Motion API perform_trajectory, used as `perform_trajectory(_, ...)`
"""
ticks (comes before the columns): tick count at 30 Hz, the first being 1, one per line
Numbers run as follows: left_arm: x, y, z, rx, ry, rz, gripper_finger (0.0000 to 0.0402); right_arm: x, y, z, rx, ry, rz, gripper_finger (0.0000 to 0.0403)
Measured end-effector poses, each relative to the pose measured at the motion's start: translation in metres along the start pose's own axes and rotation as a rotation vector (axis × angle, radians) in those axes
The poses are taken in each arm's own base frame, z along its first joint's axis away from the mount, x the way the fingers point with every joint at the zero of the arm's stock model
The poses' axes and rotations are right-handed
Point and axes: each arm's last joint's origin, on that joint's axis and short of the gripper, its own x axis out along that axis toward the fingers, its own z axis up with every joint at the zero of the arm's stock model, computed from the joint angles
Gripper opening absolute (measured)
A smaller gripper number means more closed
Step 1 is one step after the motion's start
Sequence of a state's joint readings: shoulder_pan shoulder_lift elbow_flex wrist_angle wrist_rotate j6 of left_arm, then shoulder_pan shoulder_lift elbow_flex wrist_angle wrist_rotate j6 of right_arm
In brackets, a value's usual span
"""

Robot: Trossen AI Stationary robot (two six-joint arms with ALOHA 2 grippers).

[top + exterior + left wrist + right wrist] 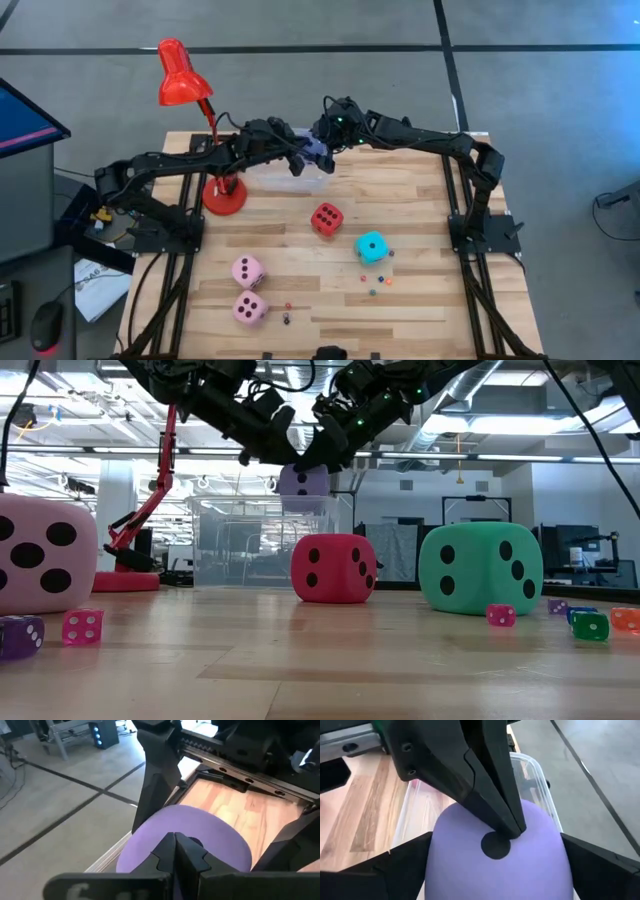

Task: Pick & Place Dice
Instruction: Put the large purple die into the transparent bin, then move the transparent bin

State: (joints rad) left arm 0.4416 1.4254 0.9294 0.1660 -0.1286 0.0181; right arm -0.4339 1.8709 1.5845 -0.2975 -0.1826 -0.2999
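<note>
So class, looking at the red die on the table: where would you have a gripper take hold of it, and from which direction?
Grip the red die across two opposite flat side faces, coming straight down from above. It sits flat and alone on the table, apart from the cyan die, so there is probably room for fingers on either side.

No legible txt, labels or nos. in any view.
</note>
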Motion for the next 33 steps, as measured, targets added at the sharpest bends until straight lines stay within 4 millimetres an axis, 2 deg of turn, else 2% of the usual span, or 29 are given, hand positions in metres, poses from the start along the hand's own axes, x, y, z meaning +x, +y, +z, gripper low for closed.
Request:
perform_trajectory(8,-0.001,0.001,0.0,0.012,-0.001,0.029,0.0,0.0,-0.001,0.005,-0.052,-0.045,-0.01,0.04)
perform_trajectory(24,-0.029,0.003,0.013,0.032,-0.007,0.059,0.0,-0.002,-0.006,0.008,-0.084,-0.076,-0.031,0.04)
perform_trajectory(28,-0.042,0.005,0.014,0.045,0.023,0.058,0.0,-0.006,-0.012,0.009,-0.064,-0.045,-0.031,0.04)
perform_trajectory(33,-0.062,0.008,0.004,0.044,0.022,0.058,0.0,-0.011,-0.012,0.005,-0.049,0.012,-0.014,0.04)
